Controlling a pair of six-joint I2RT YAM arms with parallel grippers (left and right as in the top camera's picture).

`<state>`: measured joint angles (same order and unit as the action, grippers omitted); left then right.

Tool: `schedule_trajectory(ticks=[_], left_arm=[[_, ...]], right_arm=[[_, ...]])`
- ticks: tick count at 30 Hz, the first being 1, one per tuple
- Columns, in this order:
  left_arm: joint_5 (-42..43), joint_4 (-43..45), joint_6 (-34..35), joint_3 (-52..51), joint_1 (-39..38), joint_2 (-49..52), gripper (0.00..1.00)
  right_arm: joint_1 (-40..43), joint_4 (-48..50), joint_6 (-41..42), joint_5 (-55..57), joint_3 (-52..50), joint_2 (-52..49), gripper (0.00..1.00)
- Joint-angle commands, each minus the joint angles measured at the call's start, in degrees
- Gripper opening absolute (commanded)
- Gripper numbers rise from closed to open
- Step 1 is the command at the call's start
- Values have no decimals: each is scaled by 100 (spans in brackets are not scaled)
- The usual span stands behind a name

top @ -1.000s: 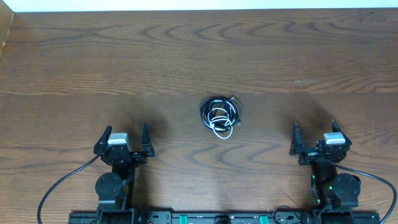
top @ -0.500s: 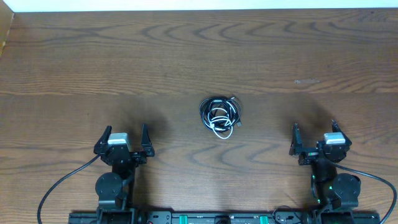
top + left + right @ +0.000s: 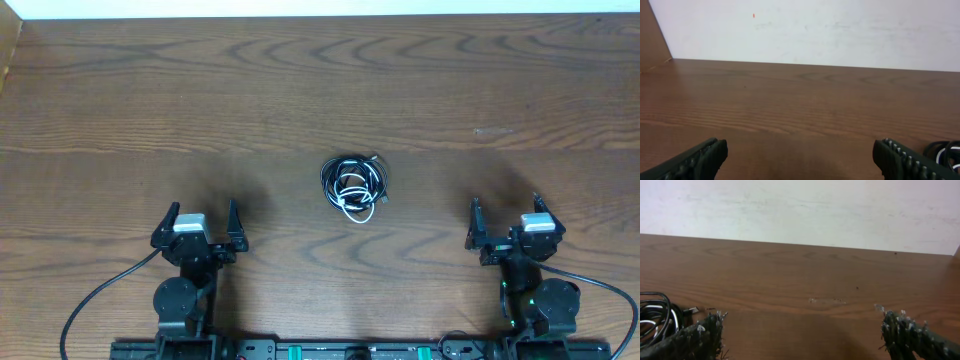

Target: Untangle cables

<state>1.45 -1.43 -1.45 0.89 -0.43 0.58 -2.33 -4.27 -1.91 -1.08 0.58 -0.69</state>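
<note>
The cables [image 3: 353, 185] lie in one small tangled coil at the middle of the wooden table: black cords looped around a shorter white cord [image 3: 352, 197]. The coil shows at the right edge of the left wrist view [image 3: 943, 150] and at the left edge of the right wrist view [image 3: 657, 315]. My left gripper [image 3: 201, 218] is open and empty near the front left, well left of the coil. My right gripper [image 3: 506, 216] is open and empty near the front right, well right of it. The open jaws show in the left wrist view [image 3: 800, 157] and the right wrist view [image 3: 802, 335].
The wooden table [image 3: 320, 90] stretches back to a white wall [image 3: 805, 30]. A raised wooden side edge [image 3: 10, 45] stands at the far left. Thick black wires [image 3: 95, 300] run from the grippers toward the front edge.
</note>
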Motion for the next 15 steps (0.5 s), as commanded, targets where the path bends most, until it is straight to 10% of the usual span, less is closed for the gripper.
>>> schedule_trajectory(ticks=[1, 15], left_arm=[[116, -234, 90, -66, 24, -35, 98], [1862, -186, 798, 1672, 26, 42, 98]], right_arm=[[0, -2, -28, 9, -26, 37, 99], [0, -2, -28, 9, -26, 37, 99]])
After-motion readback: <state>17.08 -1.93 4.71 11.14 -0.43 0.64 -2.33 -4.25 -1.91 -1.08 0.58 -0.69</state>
